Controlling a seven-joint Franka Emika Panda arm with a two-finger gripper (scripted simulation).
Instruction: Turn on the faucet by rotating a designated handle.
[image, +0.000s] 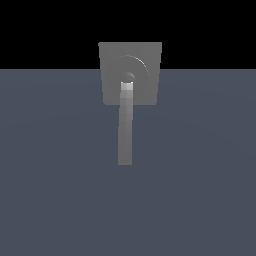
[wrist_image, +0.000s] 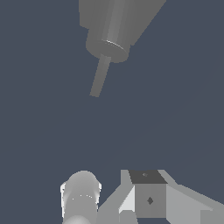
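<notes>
In the exterior view the handle (image: 125, 125) hangs at 6 o'clock from the disc of the faucet (image: 130, 73), apparently unturned, and the claw (wrist_image: 113, 197) (grip state impossible to tell) sits well apart from it, touching nothing, so all rotation remains.

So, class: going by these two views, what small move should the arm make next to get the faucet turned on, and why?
Probably a short advance toward the handle. In the wrist view the gripper sits well apart from the faucet, touching nothing, and the exterior view shows no arm near the handle's free end. Closing that gap should come before any push sideways.
</notes>
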